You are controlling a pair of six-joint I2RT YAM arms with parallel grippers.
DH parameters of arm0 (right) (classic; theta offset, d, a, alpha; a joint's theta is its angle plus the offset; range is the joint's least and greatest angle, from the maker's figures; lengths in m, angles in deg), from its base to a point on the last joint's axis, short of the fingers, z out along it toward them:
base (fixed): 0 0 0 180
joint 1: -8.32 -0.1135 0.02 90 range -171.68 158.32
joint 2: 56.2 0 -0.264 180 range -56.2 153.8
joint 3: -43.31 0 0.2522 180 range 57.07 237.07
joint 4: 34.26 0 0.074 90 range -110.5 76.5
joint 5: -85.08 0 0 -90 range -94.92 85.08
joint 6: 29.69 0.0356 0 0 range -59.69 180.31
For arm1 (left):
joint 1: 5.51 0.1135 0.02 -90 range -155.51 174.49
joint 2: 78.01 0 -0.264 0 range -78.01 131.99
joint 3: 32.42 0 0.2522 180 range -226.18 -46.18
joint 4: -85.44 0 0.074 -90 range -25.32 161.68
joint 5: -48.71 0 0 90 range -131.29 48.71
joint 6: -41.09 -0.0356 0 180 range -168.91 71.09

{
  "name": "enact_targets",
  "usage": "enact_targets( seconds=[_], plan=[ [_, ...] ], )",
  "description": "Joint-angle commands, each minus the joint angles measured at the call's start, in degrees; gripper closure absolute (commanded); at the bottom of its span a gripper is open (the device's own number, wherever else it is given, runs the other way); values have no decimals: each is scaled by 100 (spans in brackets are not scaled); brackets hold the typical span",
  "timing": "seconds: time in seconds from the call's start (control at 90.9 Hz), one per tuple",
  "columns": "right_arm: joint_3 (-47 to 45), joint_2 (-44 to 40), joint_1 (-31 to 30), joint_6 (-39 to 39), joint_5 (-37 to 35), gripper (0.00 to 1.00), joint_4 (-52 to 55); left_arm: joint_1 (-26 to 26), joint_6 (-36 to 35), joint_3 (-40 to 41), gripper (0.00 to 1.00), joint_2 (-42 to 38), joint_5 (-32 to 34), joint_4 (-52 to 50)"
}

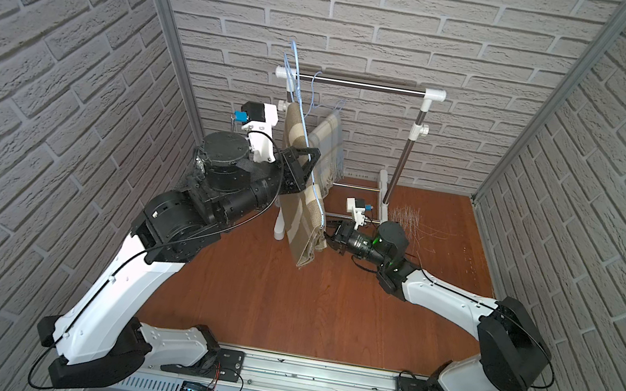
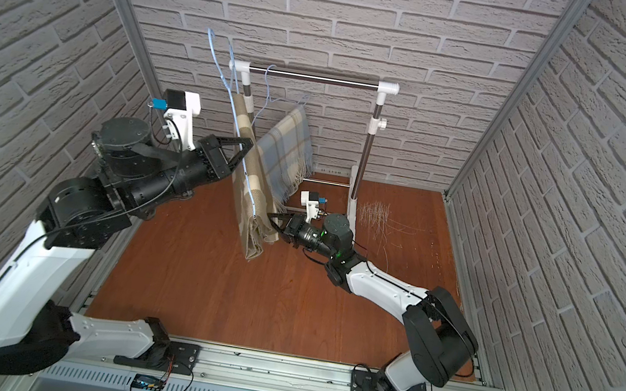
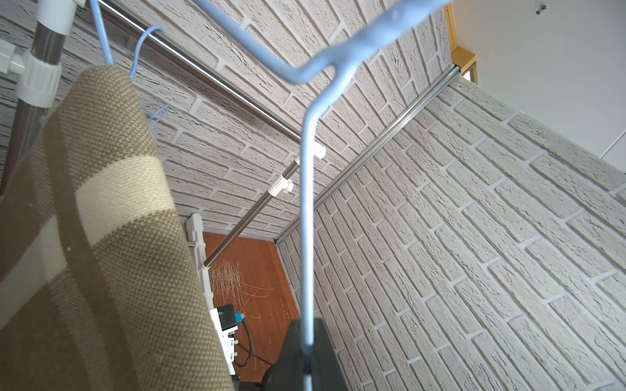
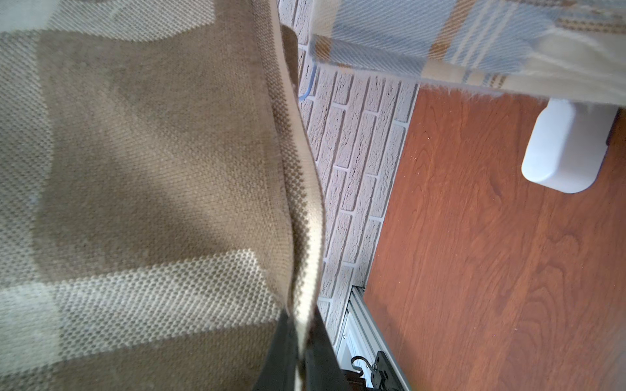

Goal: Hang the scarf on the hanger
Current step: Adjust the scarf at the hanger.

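Our left gripper (image 1: 313, 156) is shut tight on the thin blue wire hanger (image 3: 306, 220). The wire goes up and away from its fingertips, then bends near the top. The tan striped scarf (image 1: 302, 214) is draped over that hanger, right beside the left gripper. It hangs down toward the wooden table (image 1: 286, 306). Its bottom end does not touch.

Our right gripper (image 4: 301, 352) is pinched shut on the scarf's pale edge, low down. From this gripper the cloth rises up and away toward the left gripper.

The hanger's long side slants. Its high end is far past the left gripper, up by one end of the clothes rail (image 1: 361, 83). Its low end is just in front of the right gripper. So the left gripper is nearer the top of the hanger, and the right one is nearer the loose cloth. We think the scarf is on the hanger, and next comes pulling it even or hooking the hanger on the rail.

A blue plaid scarf (image 1: 327, 144) hangs from the rail just beyond our scarf, so room there is tight. The table is flat, with scratches (image 1: 404, 218) past the right gripper. Brick walls (image 1: 49, 60) close in on three sides.
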Motion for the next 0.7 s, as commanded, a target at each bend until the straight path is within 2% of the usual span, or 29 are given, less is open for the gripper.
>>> enact_targets(
  seconds=[0.0,0.044,0.088,0.099,0.121,0.176,0.286,0.374,0.429,0.506,0.605,0.693],
  plan=[
    [167,-64,38,-270,164,83,483,-2,-65,-55,100,-237,-25,1020],
    [263,-229,46,-490,162,54,874,10,-69,-18,100,-255,-23,995],
    [400,-450,55,-839,97,9,1494,22,-69,36,100,-275,-21,991],
    [438,-536,55,-945,71,4,1759,24,-68,53,100,-284,-27,991],
    [546,-667,56,-1242,8,0,2199,25,-68,81,100,-298,-29,991],
    [866,-1058,56,-1881,-236,1,3398,43,-71,175,100,-330,-32,991],
    [1546,-1791,81,-2938,-1193,1,5556,64,-50,477,100,-418,-79,1092],
    [2208,-2176,82,-3662,-1904,1,6863,63,-1,753,100,-464,-144,1202],
    [2585,-2285,67,-4029,-2037,1,7317,68,59,950,100,-478,-178,1288],
    [3224,-2220,-9,-4470,-1876,1,8007,66,139,1254,100,-483,-221,1490],
    [3977,-1997,-340,-4931,-2051,1,8683,62,269,1623,100,-433,-297,1778],
    [4420,-1830,-702,-5247,-2305,5,8962,63,365,1953,100,-418,-331,2045]
  ],
)
